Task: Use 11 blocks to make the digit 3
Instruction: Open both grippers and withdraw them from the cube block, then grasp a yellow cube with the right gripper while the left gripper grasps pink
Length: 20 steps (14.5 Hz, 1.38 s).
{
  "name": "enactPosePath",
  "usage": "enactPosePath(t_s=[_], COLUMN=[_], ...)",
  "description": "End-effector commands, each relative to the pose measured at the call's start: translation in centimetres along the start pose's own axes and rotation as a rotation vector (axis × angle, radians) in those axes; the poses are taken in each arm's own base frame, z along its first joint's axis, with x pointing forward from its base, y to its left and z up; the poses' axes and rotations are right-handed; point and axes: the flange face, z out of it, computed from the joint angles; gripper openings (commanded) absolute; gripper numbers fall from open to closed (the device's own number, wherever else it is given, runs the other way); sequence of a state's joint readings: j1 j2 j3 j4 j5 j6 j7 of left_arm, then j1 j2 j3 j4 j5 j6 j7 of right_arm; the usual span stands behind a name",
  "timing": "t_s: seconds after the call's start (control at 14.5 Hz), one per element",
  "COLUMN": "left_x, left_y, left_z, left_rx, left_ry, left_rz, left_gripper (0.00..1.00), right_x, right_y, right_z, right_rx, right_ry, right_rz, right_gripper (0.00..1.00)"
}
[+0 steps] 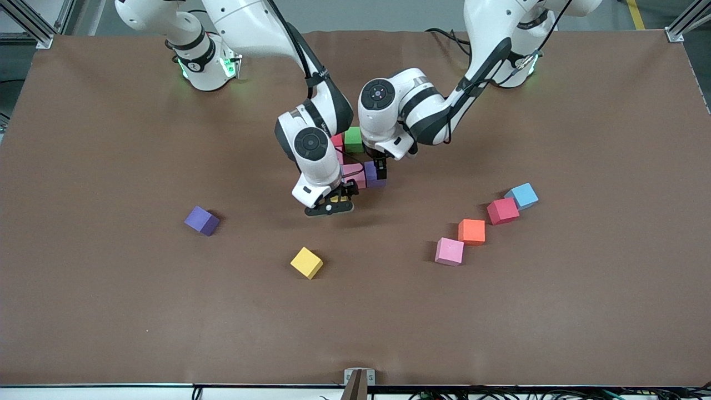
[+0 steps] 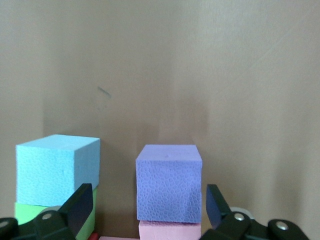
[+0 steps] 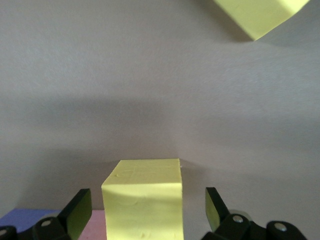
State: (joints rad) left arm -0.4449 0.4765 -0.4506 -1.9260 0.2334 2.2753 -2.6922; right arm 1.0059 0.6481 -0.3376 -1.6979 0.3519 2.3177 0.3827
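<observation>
A cluster of touching blocks sits mid-table: a green block (image 1: pixel 353 139), a red one (image 1: pixel 336 139), a pink one (image 1: pixel 354 173) and a purple one (image 1: pixel 372 173). My left gripper (image 1: pixel 381 170) is low over the cluster, open around the purple block (image 2: pixel 169 182), which touches a pink block (image 2: pixel 170 231). A light blue block (image 2: pixel 57 170) and the green one (image 2: pixel 27 212) lie beside it. My right gripper (image 1: pixel 336 201) is open around a yellow block (image 3: pixel 142 205) resting next to the cluster's pink block (image 3: pixel 97 220). The arms hide part of the cluster.
Loose blocks lie nearer the camera: purple (image 1: pixel 201 220) toward the right arm's end, yellow (image 1: pixel 306 262) in the middle, and pink (image 1: pixel 449 251), orange (image 1: pixel 471 231), red (image 1: pixel 502 210) and light blue (image 1: pixel 521 195) in a row toward the left arm's end.
</observation>
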Motion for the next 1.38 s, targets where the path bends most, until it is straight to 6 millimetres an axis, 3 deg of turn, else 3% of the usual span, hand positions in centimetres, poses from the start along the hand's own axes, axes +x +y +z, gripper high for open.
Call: enactPosePath(t_s=[0.0, 0.21, 0.48, 0.55, 0.69, 0.83, 1.17, 1.31], left_x=[3.0, 6.0, 9.3, 10.0, 11.2, 13.2, 14.8, 15.6], left_y=[3.6, 9.5, 16.8, 18.7, 22.2, 25.3, 27.2, 27.8], left_z=[-2.8, -4.7, -4.3, -4.2, -3.8, -3.4, -2.4, -1.9], left_rx=[0.001, -0.026, -0.041, -0.057, -0.087, -0.114, -0.124, -0.122], left_ry=[0.002, -0.028, -0.001, -0.002, -0.008, -0.003, 0.015, 0.007], left_rz=[0.002, 0.017, 0.112, 0.102, 0.074, 0.048, 0.203, 0.214], left_gripper=[1.0, 1.0, 1.0, 1.0, 1.0, 1.0, 1.0, 1.0], right_x=[1.9, 4.6, 8.1, 8.5, 8.7, 10.3, 12.9, 14.4], right_y=[3.2, 8.2, 16.2, 16.6, 16.1, 13.9, 7.9, 8.1], right_z=[-5.5, -9.1, -10.8, -10.9, -11.1, -10.6, -6.2, -4.8], right_rx=[0.047, 0.047, -0.005, -0.005, 0.008, -0.009, -0.06, -0.044], right_ry=[-0.057, -0.074, -0.003, 0.02, 0.03, 0.055, 0.04, 0.042], right_rz=[0.059, 0.133, 0.255, 0.274, 0.369, 0.484, 0.614, 0.653], right_gripper=[1.0, 1.0, 1.0, 1.0, 1.0, 1.0, 1.0, 1.0])
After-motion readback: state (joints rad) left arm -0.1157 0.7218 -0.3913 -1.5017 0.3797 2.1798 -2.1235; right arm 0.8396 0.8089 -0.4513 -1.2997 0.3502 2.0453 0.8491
